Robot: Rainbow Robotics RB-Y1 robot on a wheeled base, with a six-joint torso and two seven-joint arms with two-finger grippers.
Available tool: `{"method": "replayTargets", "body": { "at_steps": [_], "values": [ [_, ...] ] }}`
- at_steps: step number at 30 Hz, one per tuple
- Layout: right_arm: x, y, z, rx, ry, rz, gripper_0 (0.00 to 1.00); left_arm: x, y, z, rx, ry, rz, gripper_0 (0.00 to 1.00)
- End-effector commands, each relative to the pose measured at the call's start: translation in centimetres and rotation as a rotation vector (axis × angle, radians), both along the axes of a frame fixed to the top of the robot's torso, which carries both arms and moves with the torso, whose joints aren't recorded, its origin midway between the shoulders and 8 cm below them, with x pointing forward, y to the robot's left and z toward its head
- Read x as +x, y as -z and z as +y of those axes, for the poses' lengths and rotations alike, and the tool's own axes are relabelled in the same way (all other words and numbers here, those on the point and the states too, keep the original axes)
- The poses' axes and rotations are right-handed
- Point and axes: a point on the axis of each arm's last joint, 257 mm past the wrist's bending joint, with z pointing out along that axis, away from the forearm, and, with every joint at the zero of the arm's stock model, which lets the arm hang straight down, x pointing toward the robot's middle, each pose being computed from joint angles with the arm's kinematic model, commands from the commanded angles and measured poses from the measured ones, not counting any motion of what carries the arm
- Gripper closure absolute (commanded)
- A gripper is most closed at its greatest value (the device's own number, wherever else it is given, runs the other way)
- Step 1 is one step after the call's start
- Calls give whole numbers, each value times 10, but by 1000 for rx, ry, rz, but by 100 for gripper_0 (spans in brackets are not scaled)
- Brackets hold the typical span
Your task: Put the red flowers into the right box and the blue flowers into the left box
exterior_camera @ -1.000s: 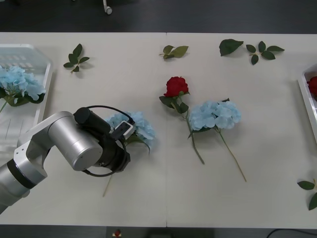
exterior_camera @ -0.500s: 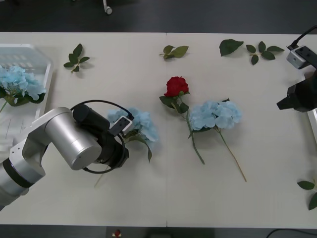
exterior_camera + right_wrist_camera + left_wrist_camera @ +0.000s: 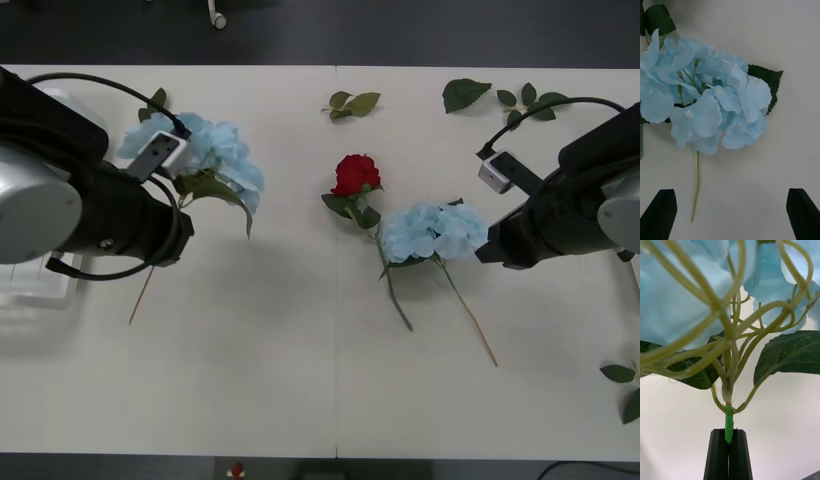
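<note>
My left gripper [image 3: 729, 452] is shut on the green stem of a blue flower [image 3: 205, 155]. That flower hangs above the table's left side, its thin stem [image 3: 142, 293] trailing down. Behind my left arm, a strip of the left box [image 3: 30, 292] shows. A second blue flower [image 3: 435, 232] lies at centre right beside a red rose [image 3: 356, 173]. My right gripper [image 3: 732, 217] is open above this blue flower [image 3: 703, 101], black fingertips [image 3: 661, 213] wide apart. My right arm [image 3: 560, 215] covers the spot where the right box stands.
Loose green leaf sprigs lie along the far edge [image 3: 350, 102] [image 3: 465, 93] [image 3: 530, 105], and another lies at the near right corner [image 3: 625, 385]. The near half of the table is bare.
My left gripper has lifted its blue flower off the table and carried it up and to the left. The right arm has swung in from the right, over the other blue flower.
</note>
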Motion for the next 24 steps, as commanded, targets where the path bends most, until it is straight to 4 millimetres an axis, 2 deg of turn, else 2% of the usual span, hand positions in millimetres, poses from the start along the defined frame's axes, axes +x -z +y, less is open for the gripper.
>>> {"method": "replayTargets", "body": {
  "at_steps": [1,4,7,11,12,15,18,24],
  "values": [
    [19,-5,15,48,20,-35,15,7,-45,24,0,2,-54,100],
    [22,3,18,57,22,-29,15,12,-62,49,-14,-24,-34,100],
    [21,9,19,53,15,-27,15,18,-69,64,-34,-35,-10,100],
    [23,26,18,42,5,-31,15,37,-83,100,-68,-35,38,100],
    [24,33,17,40,6,-29,15,43,-89,114,-75,-37,51,100],
    [25,44,19,43,2,-30,15,53,-100,139,-80,-47,64,100],
    [26,56,20,34,-2,-29,15,62,-112,179,-105,-74,84,100],
    [29,73,23,24,-3,-24,15,69,-123,244,-147,-139,84,100]
  ]
}}
